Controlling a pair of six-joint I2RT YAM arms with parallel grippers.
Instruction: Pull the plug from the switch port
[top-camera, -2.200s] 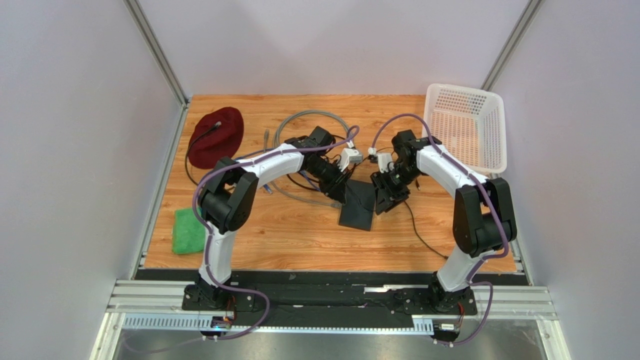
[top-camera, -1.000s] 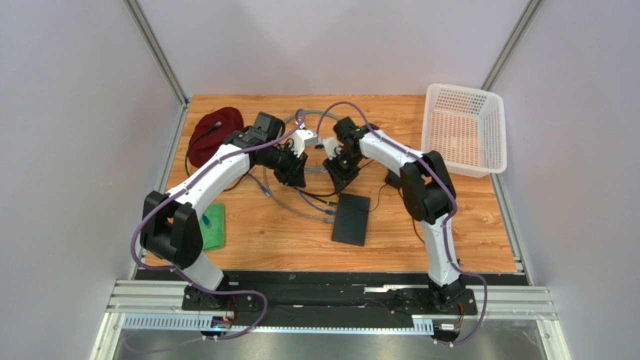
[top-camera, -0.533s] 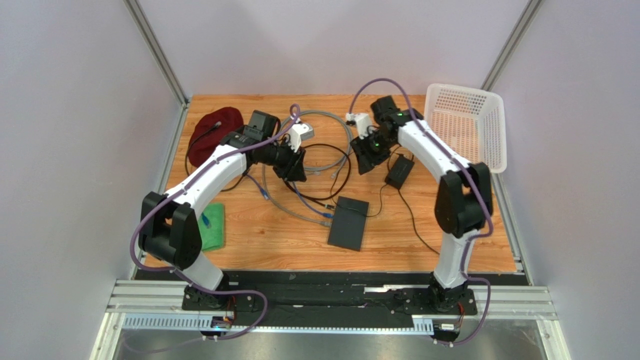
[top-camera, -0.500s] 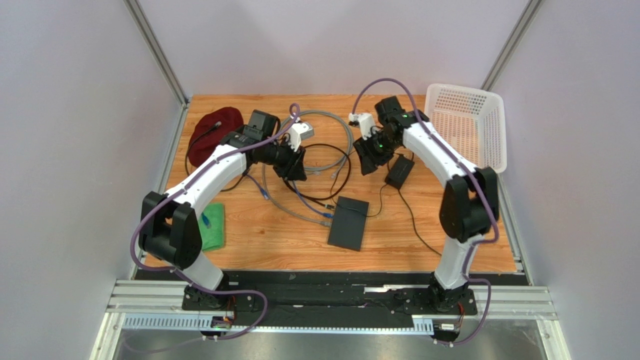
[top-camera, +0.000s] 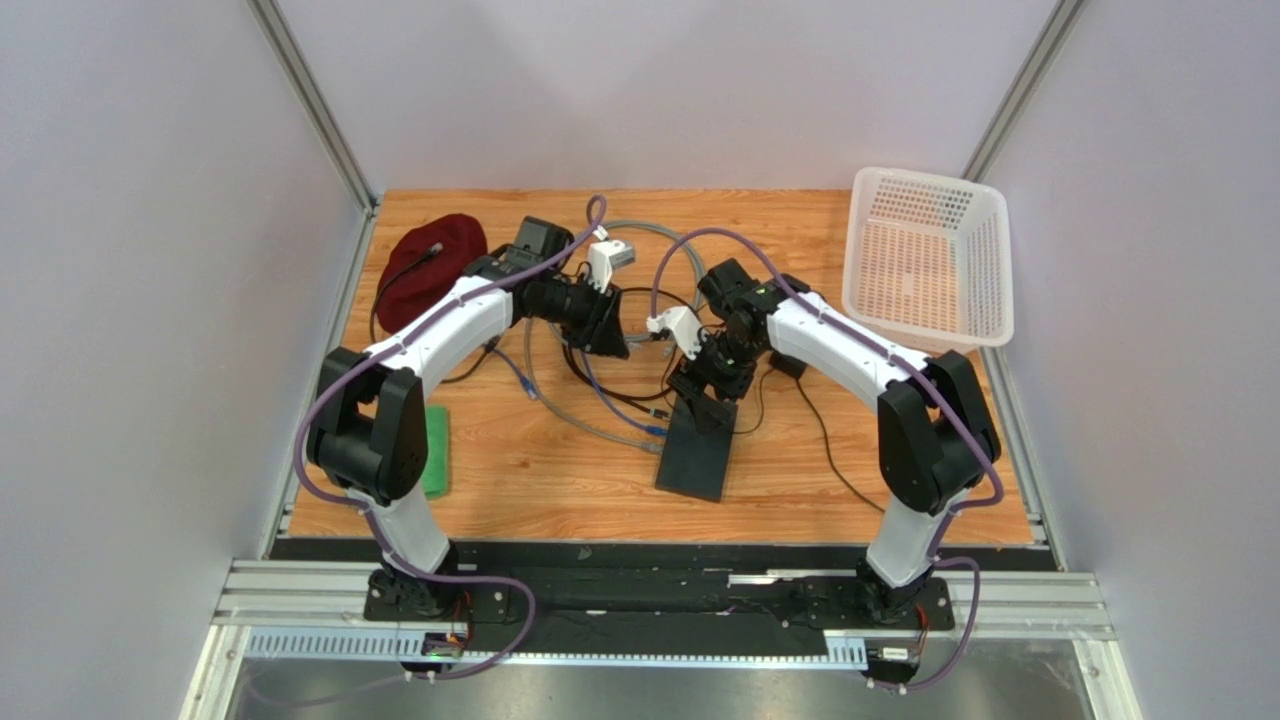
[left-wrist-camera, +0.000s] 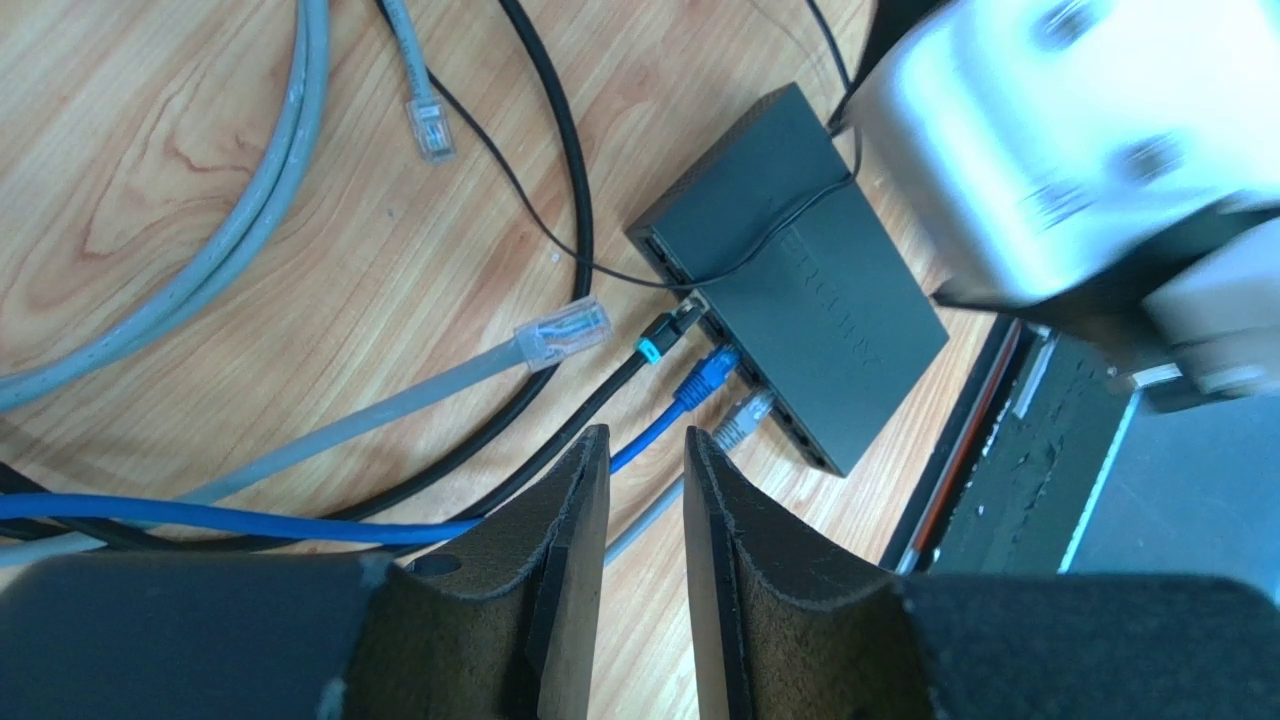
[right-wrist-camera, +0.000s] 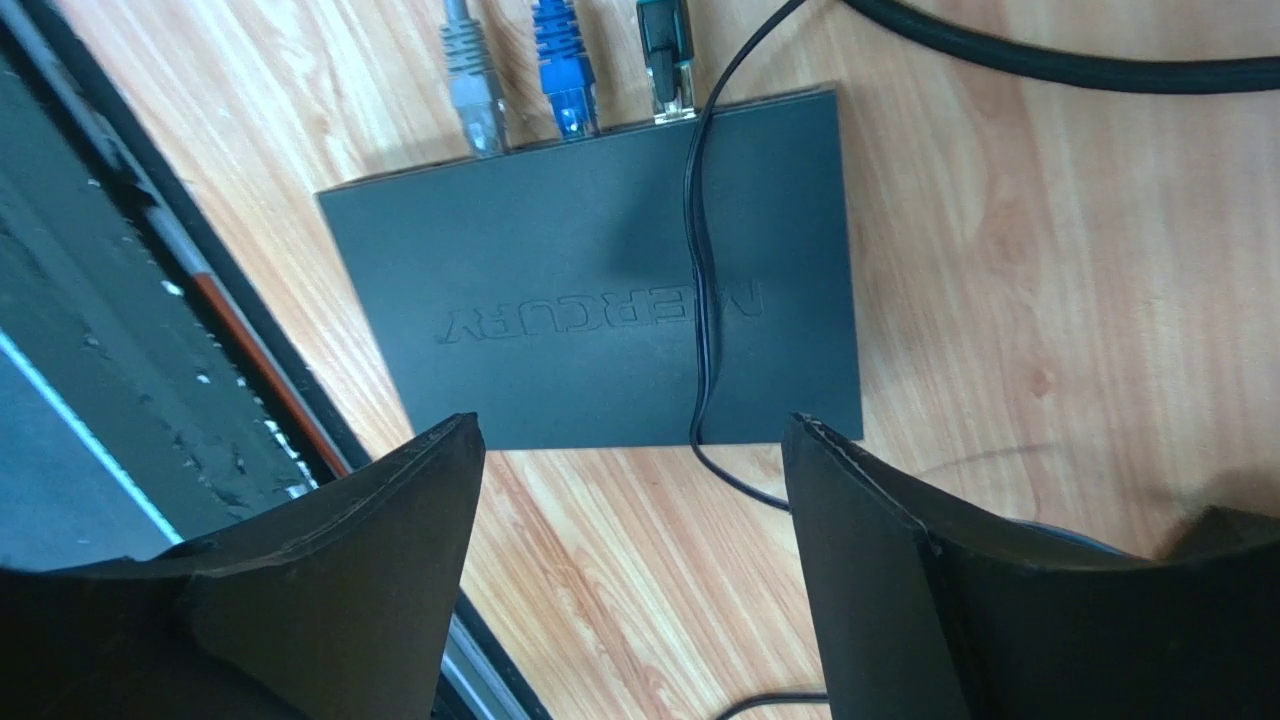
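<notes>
The switch (top-camera: 699, 450), a flat black box, lies on the wood near the front edge. Three plugs sit in its sockets side by side: grey (right-wrist-camera: 473, 83), blue (right-wrist-camera: 564, 68) and black (right-wrist-camera: 666, 60). From the left wrist they appear as black (left-wrist-camera: 661, 333), blue (left-wrist-camera: 703, 375) and grey (left-wrist-camera: 744, 413) at the switch (left-wrist-camera: 796, 315). My right gripper (top-camera: 706, 375) hovers over the switch (right-wrist-camera: 601, 300), its jaws wide and empty (right-wrist-camera: 631, 432). My left gripper (top-camera: 609, 323) hangs above the cables, short of the plugs, with a narrow empty gap (left-wrist-camera: 646, 450).
A thin black cord (right-wrist-camera: 699, 270) lies across the switch. Loose grey cable ends (left-wrist-camera: 564, 330) and looped cables (top-camera: 661, 240) lie behind it. A white basket (top-camera: 932, 255) stands back right, a maroon cloth (top-camera: 431, 270) back left, a green cloth (top-camera: 433, 450) left.
My right arm swung from the back right down to the switch and its jaws spread wide. My left gripper shifted slightly right. The switch stayed put.
</notes>
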